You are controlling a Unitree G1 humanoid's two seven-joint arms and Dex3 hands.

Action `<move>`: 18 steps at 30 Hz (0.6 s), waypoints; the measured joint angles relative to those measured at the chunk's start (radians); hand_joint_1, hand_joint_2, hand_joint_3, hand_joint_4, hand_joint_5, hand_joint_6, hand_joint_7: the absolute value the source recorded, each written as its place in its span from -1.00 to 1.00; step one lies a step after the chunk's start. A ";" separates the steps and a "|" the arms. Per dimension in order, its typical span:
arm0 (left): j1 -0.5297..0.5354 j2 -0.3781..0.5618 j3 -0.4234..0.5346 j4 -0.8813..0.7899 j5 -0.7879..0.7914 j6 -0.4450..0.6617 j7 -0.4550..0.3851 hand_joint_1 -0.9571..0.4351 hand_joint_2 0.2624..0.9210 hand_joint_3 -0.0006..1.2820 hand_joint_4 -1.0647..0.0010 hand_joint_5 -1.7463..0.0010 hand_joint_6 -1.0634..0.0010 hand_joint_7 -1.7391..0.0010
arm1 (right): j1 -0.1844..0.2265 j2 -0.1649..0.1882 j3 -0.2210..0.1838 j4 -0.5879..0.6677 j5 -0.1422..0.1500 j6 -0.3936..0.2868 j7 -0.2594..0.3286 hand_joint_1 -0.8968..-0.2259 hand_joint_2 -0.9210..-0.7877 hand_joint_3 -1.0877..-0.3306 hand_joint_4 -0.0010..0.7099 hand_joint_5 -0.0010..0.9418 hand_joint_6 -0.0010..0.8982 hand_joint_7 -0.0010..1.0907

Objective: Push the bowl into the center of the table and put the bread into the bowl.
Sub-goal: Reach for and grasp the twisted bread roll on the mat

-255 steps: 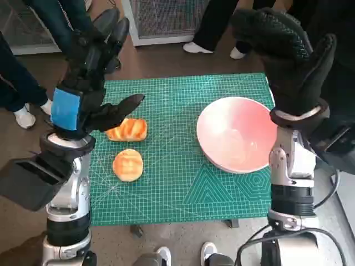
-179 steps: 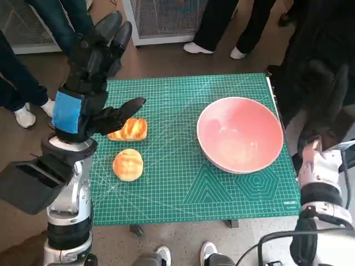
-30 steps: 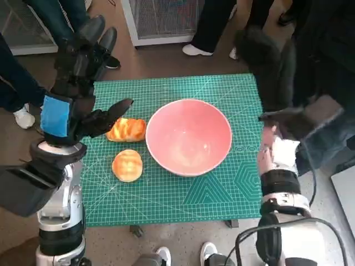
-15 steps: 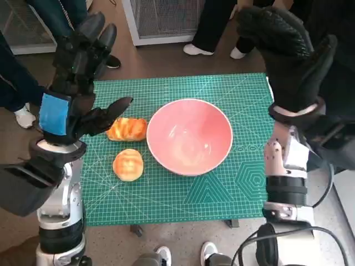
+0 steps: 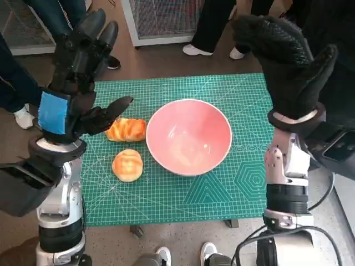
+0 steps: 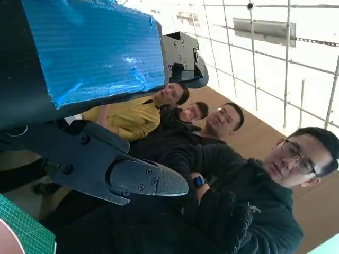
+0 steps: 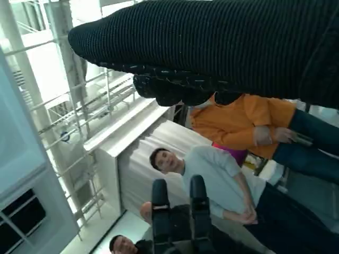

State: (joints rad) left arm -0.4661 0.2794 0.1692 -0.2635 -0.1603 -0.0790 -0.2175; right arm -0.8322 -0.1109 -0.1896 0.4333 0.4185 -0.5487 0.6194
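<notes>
My left hand (image 5: pixel 75 83) is raised above the left edge of the surface (image 5: pixel 222 183), blue-taped back toward the camera. Its fingers (image 5: pixel 91 33) point up and away from me and the thumb sticks out to the right over the mat; they are apart and hold nothing. In the left wrist view the same hand (image 6: pixel 106 106) shows with its fingers spread and bare of anything, and people (image 6: pixel 222 174) stand beyond it.

My right hand (image 5: pixel 288 55) is lifted high over the right edge of the surface, gloved, spread wide, with nothing in it. In the right wrist view the glove (image 7: pixel 212 47) runs as a dark band, with people (image 7: pixel 212 174) behind it.

The bowl (image 5: pixel 188 137), pink and with nothing in it, stands about in the middle of the green mat. Neither hand touches it.

Two pieces of bread lie to the left of the bowl. The ridged loaf (image 5: pixel 126 129) is just beside the bowl's left rim, under the tip of my left thumb as the head view shows it, though the thumb looks to be above it, not on it. The round bun (image 5: pixel 127 164) lies nearer to me, close to the loaf and near the bowl.

Legs and shoes (image 5: pixel 197 49) of people standing show on the floor past the far edge.
</notes>
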 measured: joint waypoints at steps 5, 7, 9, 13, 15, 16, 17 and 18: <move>-0.005 0.061 0.004 -0.015 0.005 0.048 -0.034 0.10 0.65 -0.96 0.66 1.00 0.86 0.61 | 0.010 0.000 0.004 -0.011 -0.003 0.004 -0.010 -0.28 -1.00 -0.03 -0.05 -0.99 -0.31 -0.44; -0.005 0.123 0.003 -0.045 0.032 0.118 -0.065 0.17 0.52 -0.98 0.71 1.00 0.88 0.63 | 0.014 0.001 0.007 -0.014 -0.005 0.005 -0.012 -0.28 -1.00 -0.03 -0.05 -0.99 -0.32 -0.44; -0.007 0.200 -0.001 -0.079 0.069 0.202 -0.102 0.21 0.43 -0.99 0.76 1.00 0.88 0.64 | 0.015 0.000 0.006 -0.014 -0.005 0.004 -0.012 -0.28 -1.00 -0.03 -0.06 -1.00 -0.32 -0.43; -0.016 0.340 -0.019 -0.140 0.163 0.375 -0.163 0.30 0.32 -1.00 0.80 1.00 0.84 0.68 | 0.015 -0.001 0.005 -0.016 -0.005 0.003 -0.012 -0.28 -1.00 -0.03 -0.06 -1.00 -0.33 -0.43; -0.023 0.409 -0.039 -0.170 0.211 0.463 -0.197 0.33 0.31 -1.00 0.81 1.00 0.81 0.71 | 0.015 -0.001 0.005 -0.017 -0.005 0.003 -0.012 -0.27 -1.00 -0.03 -0.06 -1.00 -0.33 -0.43; -0.027 0.444 -0.052 -0.186 0.237 0.511 -0.218 0.34 0.31 -1.00 0.81 1.00 0.79 0.73 | 0.015 0.000 0.005 -0.018 -0.005 0.003 -0.012 -0.27 -1.00 -0.03 -0.07 -1.00 -0.33 -0.43; -0.033 0.477 -0.065 -0.200 0.256 0.553 -0.238 0.35 0.30 -1.00 0.81 1.00 0.76 0.75 | 0.015 -0.001 0.005 -0.018 -0.005 0.003 -0.012 -0.27 -1.00 -0.03 -0.07 -1.00 -0.33 -0.43; -0.041 0.507 -0.080 -0.215 0.279 0.594 -0.258 0.35 0.30 -1.00 0.81 1.00 0.75 0.76 | 0.015 0.000 0.005 -0.018 -0.005 0.003 -0.012 -0.27 -1.00 -0.03 -0.07 -1.00 -0.33 -0.42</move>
State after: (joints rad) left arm -0.5066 0.7865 0.0889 -0.4783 0.1185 0.5155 -0.4751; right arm -0.8177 -0.1112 -0.1844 0.4154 0.4136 -0.5457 0.6077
